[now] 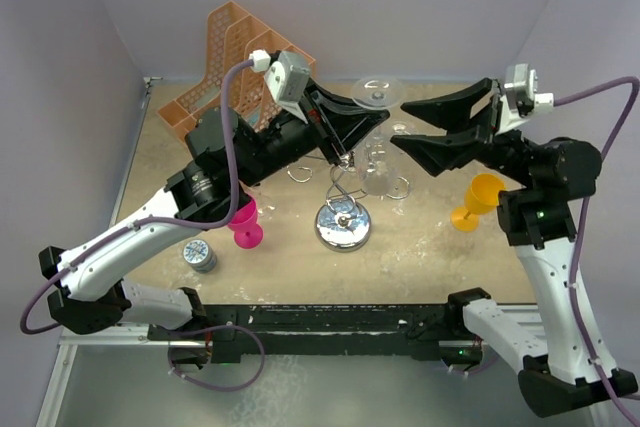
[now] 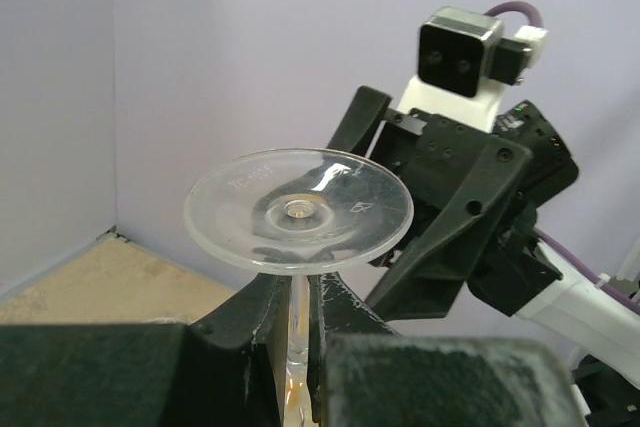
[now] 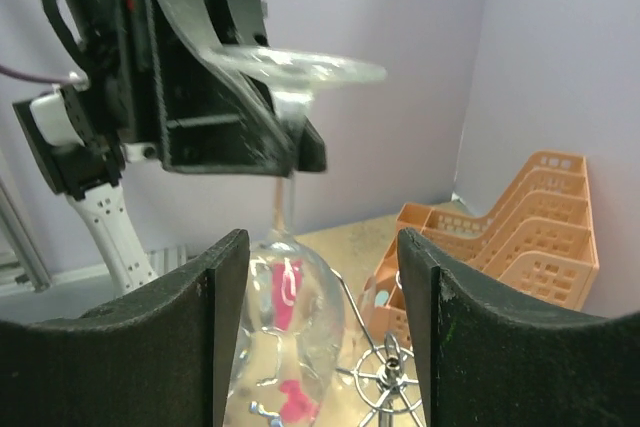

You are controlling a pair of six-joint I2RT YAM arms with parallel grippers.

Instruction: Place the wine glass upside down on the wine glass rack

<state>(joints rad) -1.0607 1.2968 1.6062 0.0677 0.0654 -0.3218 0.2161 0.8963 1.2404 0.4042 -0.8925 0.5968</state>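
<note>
Two arms meet above the wine glass rack (image 1: 343, 225) in the overhead view. The left gripper (image 1: 372, 123) is clamped on the stem of the wine glass (image 1: 378, 93), foot up, so the bowl hangs ready for racking.

Left wrist view: its fingers pinch the stem beneath the foot.

Right wrist view: the right gripper (image 3: 320, 332) stands wide and holds nothing, its jaws flanking the bowl. Wire loops crowd below, and an orange organiser (image 3: 505, 237) sits behind.

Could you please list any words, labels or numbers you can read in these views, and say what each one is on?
None reads clearly.
wine glass: faint raised lettering near the rim of its foot, too blurred to read.
small round tin: markings on its top, too small to read.
No other text shows.
</note>
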